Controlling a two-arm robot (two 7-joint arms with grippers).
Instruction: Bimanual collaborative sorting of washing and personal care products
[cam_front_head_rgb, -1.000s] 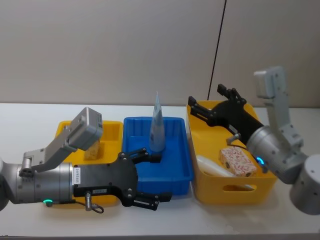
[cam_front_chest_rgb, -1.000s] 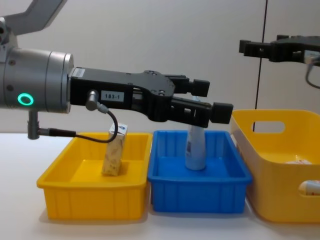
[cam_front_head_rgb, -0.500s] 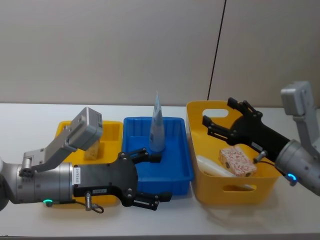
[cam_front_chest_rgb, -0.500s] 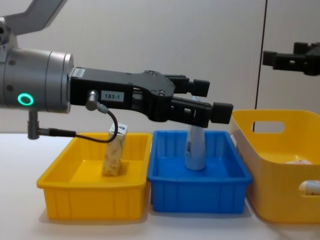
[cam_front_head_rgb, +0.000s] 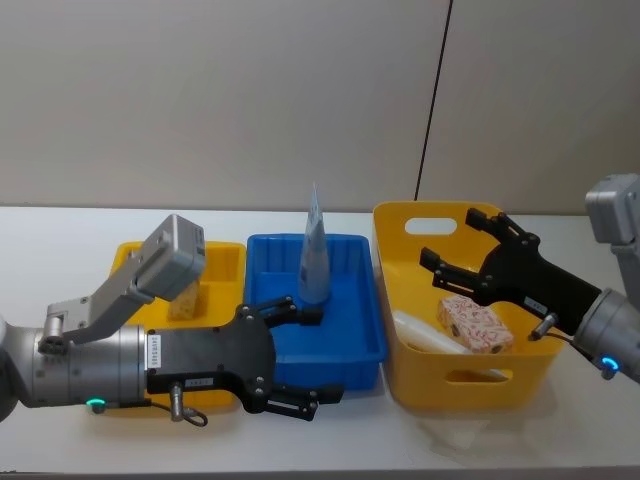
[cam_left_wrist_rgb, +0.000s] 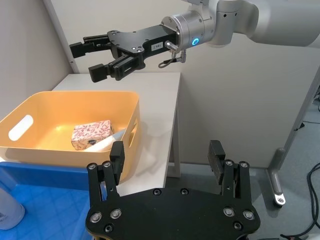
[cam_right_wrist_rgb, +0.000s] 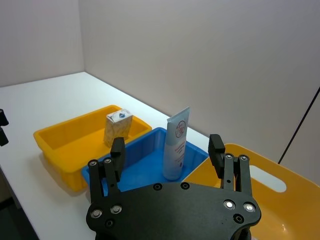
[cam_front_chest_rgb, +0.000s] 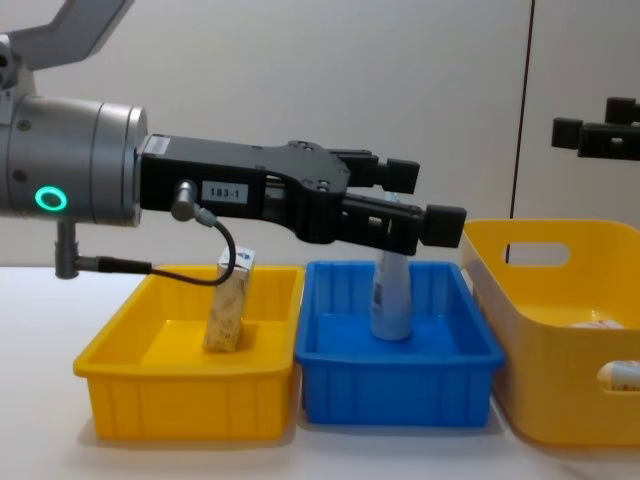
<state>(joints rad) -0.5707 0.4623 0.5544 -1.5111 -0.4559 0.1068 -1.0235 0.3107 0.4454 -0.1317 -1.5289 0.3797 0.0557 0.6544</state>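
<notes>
Right claw (cam_front_head_rgb: 462, 246): wide open, empty, right of frame above the big yellow bin (cam_front_head_rgb: 400, 330); farther right than before.
Left claw (cam_front_head_rgb: 318, 352): open, empty, lower centre, unmoved.
Big bin: floral pack (cam_front_head_rgb: 476, 323), tube (cam_front_head_rgb: 425, 335).
Blue bin (cam_front_head_rgb: 352, 300): upright tube (cam_front_head_rgb: 315, 255).
Left yellow bin (cam_front_head_rgb: 225, 262): pack (cam_front_head_rgb: 186, 299).

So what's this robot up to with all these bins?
It is sorting toiletries into bins. A tube stands in the blue bin, a small pack in the low yellow bin. The right gripper hangs open over the tall yellow bin, above a floral box. The left gripper waits open, holding nothing.
</notes>
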